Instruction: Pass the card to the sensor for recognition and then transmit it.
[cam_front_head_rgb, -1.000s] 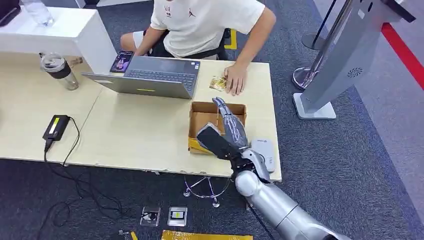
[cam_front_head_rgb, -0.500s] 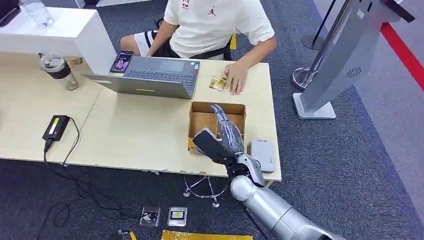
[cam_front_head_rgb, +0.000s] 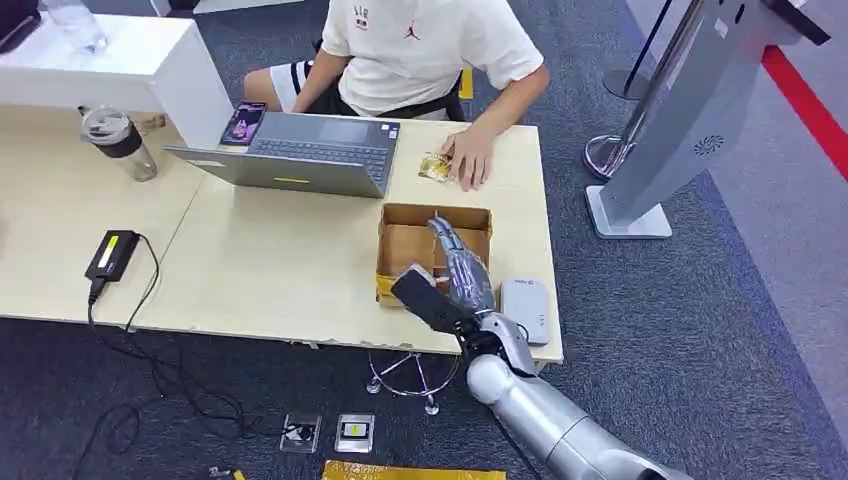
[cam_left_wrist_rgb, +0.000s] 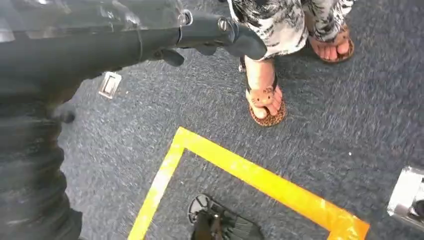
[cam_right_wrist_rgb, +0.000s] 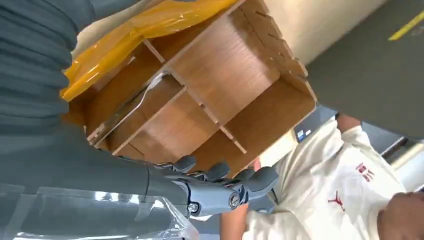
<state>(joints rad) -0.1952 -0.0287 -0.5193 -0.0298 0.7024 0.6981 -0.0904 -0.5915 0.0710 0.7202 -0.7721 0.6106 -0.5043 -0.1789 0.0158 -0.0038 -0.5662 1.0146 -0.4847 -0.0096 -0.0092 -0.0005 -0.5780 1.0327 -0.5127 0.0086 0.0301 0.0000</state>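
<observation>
Table (cam_front_head_rgb: 270, 270): box sits near its right front corner, so little margin on that side. Divided wooden box (cam_front_head_rgb: 408, 243): card (cam_right_wrist_rgb: 131, 104) leans in a compartment by the yellow-taped wall. Sensor pad (cam_front_head_rgb: 525, 308) lies just right of the box, at the table edge. Right hand (cam_front_head_rgb: 455, 275) hovers over the box, fingers extended, holding nothing. Judged step: card pickup, not yet gripped. Next: reach between the partitions, tight room. Left hand (cam_left_wrist_rgb: 200, 30) hangs over the floor; grip unclear.

An open laptop (cam_front_head_rgb: 300, 152) sits near a lidded cup (cam_front_head_rgb: 115, 140); a black power adapter (cam_front_head_rgb: 111, 254) lies on the table (cam_front_head_rgb: 260, 270).
</observation>
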